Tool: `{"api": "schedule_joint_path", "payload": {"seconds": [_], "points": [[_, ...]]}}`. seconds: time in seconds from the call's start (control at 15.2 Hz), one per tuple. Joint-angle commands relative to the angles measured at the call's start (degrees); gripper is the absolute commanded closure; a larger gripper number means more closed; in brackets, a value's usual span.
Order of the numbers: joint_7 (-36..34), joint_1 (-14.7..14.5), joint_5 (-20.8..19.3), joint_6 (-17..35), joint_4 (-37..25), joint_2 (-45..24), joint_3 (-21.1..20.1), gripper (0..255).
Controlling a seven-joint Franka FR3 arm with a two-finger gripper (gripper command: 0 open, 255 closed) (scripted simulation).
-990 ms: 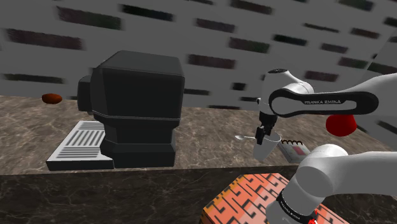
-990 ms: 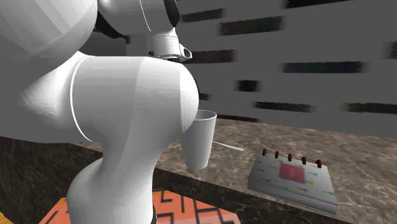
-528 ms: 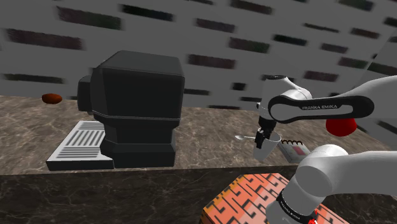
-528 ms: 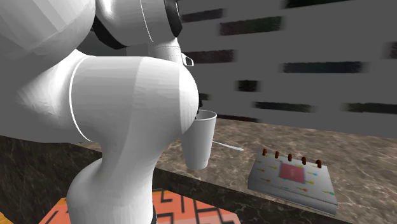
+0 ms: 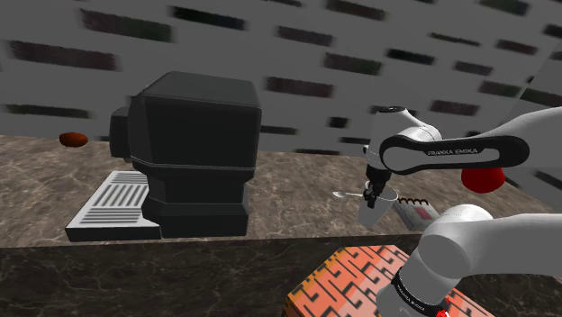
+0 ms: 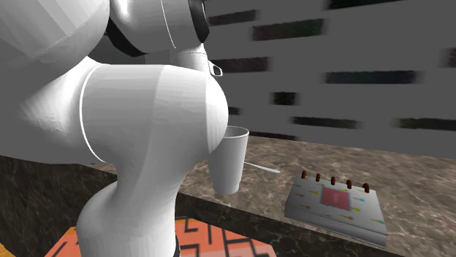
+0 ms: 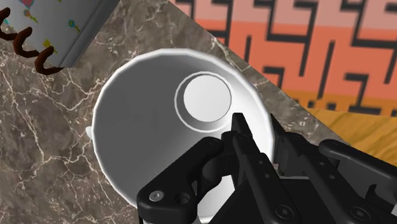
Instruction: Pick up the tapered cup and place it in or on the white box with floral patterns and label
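Just beneath claw (image 7: pixel 257 130), white cup (image 7: pixel 140 121), rim straddled

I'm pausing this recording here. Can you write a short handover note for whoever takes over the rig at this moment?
The gripper is shut on the cup, one finger inside the rim and one outside, clasping the wall.
The cup stands upright on the counter near its front edge, not yet lifted.
The box lies flat on the counter beside the cup, apart from it.
Done: reach and grasp.
Left: lift the cup, carry it over the box, set it on top, release.
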State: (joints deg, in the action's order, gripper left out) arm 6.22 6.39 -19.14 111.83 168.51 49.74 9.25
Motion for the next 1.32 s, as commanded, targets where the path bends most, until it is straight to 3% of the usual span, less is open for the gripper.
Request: {"api": "schedule_joint_path", "payload": {"seconds": [0.0,0.4,1.25], "points": [[0.00,0.00,0.00,0.00,0.00,0.00,0.00,255],[0.00,0.00,0.00,0.01,0.00,0.00,0.00,255],[2.02,-0.88,2.36,-11.72,-8.32,3.58,-1.65,255]]}}
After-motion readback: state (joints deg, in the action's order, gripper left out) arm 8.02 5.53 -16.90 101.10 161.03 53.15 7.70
